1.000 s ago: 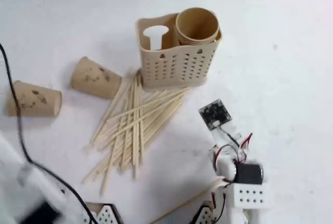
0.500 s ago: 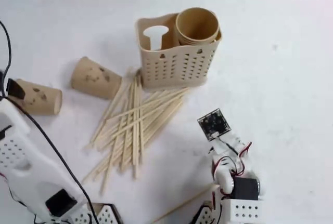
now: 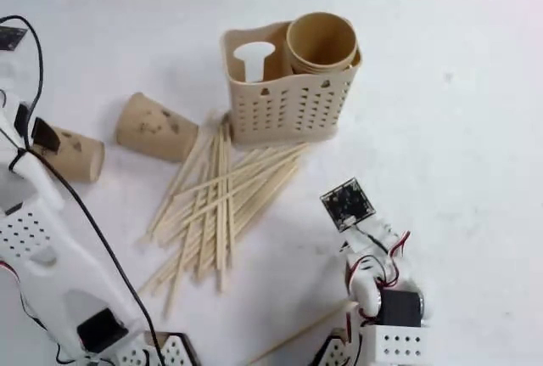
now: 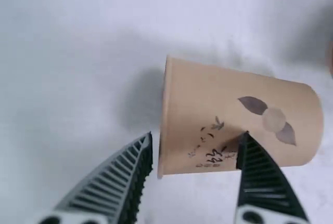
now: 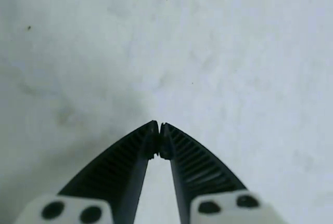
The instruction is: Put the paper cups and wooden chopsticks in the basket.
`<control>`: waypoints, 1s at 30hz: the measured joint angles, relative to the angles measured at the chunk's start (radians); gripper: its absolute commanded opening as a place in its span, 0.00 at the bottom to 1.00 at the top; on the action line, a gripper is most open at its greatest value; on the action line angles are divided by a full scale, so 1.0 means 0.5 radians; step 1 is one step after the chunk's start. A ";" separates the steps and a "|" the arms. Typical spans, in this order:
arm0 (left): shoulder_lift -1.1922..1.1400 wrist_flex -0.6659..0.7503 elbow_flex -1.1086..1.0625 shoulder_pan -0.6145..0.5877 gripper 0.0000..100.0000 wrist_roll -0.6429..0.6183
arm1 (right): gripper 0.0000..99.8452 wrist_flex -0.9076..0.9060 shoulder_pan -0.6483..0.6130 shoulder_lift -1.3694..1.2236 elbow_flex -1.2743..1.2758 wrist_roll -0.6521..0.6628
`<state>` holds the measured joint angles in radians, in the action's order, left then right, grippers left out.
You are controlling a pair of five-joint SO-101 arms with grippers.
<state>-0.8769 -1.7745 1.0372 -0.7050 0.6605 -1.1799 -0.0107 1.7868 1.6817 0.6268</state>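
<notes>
The left gripper (image 4: 196, 136) has its jaws spread wide at a paper cup (image 4: 239, 115) that lies on its side. One finger (image 4: 260, 177) crosses the cup's wall and the other is just beside its wider end; I cannot tell if they touch. The left arm (image 3: 34, 239) stretches along the left of the table (image 3: 475, 128). A second cup (image 3: 157, 126) lies close beside the first, near the chopsticks (image 3: 216, 205) and the basket (image 3: 288, 111). The right gripper (image 5: 158, 130), jaws pressed together, hangs over the table.
</notes>
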 measured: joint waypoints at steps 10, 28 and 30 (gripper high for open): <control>0.052 0.003 -0.123 0.083 0.26 -0.040 | 0.02 0.000 0.000 0.000 0.000 0.000; 1.307 -0.003 -1.473 0.951 0.27 -0.206 | 0.02 0.000 0.000 0.000 0.000 0.009; 1.455 -0.006 -1.596 1.071 0.27 -0.252 | 0.02 0.000 0.000 0.000 0.000 0.009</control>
<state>-0.1496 -1.7776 0.2394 -0.1695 0.5347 -1.1799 -0.0107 1.7868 1.6817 0.6314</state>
